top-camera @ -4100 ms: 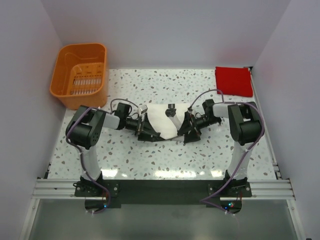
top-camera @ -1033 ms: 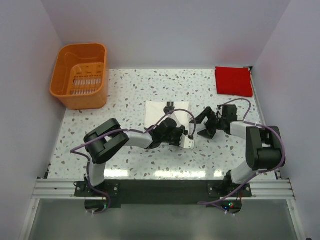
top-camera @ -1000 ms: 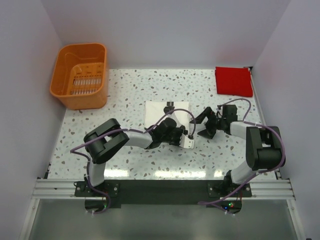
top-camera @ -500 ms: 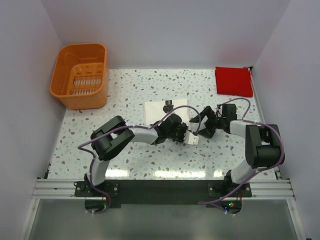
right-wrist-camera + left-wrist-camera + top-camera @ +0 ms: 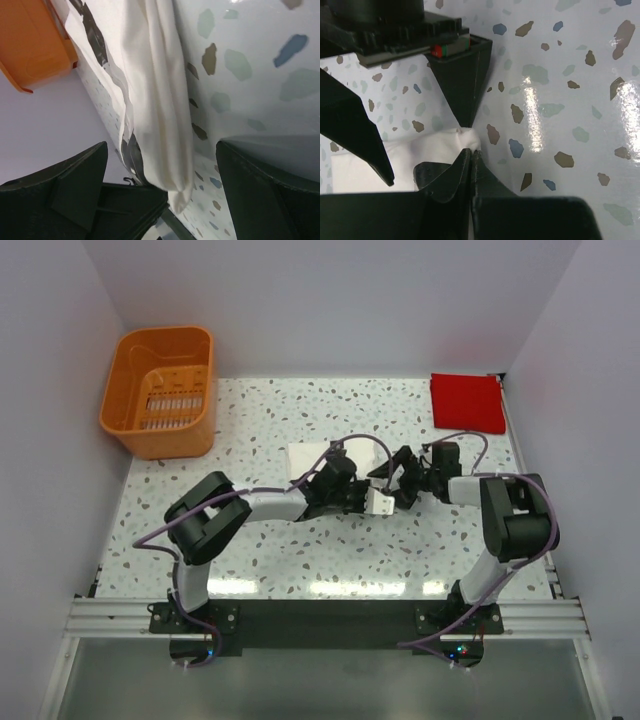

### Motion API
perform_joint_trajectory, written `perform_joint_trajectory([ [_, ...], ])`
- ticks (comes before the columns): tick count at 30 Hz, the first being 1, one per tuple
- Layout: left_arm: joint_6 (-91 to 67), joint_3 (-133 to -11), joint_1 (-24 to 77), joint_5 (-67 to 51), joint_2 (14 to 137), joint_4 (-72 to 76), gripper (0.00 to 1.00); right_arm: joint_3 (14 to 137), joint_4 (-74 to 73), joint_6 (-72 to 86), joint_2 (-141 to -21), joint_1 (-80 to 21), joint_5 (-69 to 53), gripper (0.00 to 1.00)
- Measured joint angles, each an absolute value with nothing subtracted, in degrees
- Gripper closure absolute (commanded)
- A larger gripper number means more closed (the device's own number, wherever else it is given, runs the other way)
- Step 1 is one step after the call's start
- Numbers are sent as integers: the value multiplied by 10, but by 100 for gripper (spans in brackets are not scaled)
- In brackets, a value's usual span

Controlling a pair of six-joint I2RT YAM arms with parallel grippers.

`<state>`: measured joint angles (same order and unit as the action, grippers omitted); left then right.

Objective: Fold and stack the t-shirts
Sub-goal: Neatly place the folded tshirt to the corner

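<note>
The cream-white t-shirt lies partly folded mid-table, mostly under my left arm. My left gripper is shut on its bunched corner, its jaws pressed together on the cloth. My right gripper is open right beside that corner and faces the left one. In the right wrist view the white cloth hangs between the two wide-apart fingers, held by neither. The red t-shirt lies as a flat square at the back right.
The orange slotted basket stands at the back left, and its corner shows in the right wrist view. The right gripper's dark fingers fill the upper left of the left wrist view. Speckled tabletop lies in front.
The left gripper has shut on the white t-shirt's corner. The right gripper has moved back, up to that corner, still open.
</note>
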<state>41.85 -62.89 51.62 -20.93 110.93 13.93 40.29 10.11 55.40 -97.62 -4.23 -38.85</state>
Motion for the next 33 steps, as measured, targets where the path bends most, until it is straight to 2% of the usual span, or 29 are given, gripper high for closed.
perform_joint_trajectory([
  [10,409,-629,515,-223,1098,139,100,438,213,642,-1051,-84,-383,11],
  [16,409,-629,510,-225,1095,138,100,480,236,667,-1093,-102,-354,25],
  [18,409,-629,507,-226,1095,138,100,490,242,674,-1105,-106,-351,26],
  [21,409,-629,502,-226,1095,138,100,499,244,679,-1114,-112,-345,36],
  [24,409,-629,498,-228,1095,136,100,506,229,671,-1119,-119,-324,63],
  [25,409,-629,496,-228,1095,136,95,507,220,665,-1122,-120,-315,82],
  [27,409,-629,494,-228,1095,133,81,514,191,642,-1123,-121,-298,96],
  [28,408,-631,492,-229,1095,128,65,522,171,632,-1123,-122,-296,100],
  [30,403,-638,489,-230,1094,107,42,555,126,583,-1123,-125,-276,100],
  [32,396,-644,484,-230,1090,85,32,601,60,519,-1123,-128,-241,100],
  [33,392,-645,480,-230,1085,74,30,623,34,487,-1123,-128,-225,100],
])
